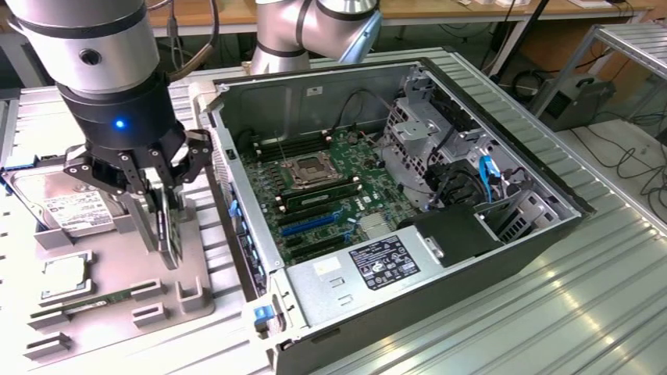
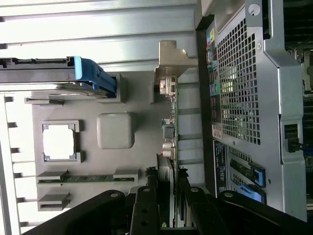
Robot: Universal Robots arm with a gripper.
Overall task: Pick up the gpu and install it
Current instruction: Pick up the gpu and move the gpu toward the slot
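The gpu point(image 1: 168, 234), a thin black card, is held on edge above the grey holder tray point(image 1: 115, 258) at the exterior view's left, beside the open computer case point(image 1: 417, 125). My gripper point(image 1: 158, 194) comes down from above, its fingers shut on the card's upper edge. In the wrist view the gpu point(image 2: 169, 127) runs edge-on away from my gripper point(image 2: 167, 188), with its pale bracket point(image 2: 171, 61) at the far end. The card's lower edge is raised above the tray; it is lifted.
The holder tray point(image 2: 142, 161) carries a silver hard drive point(image 1: 61, 201), a processor chip point(image 1: 65, 275) and a green memory stick point(image 1: 99, 301). The case wall point(image 1: 234, 211) rises close beside the card. A blue expansion slot lies on the motherboard inside.
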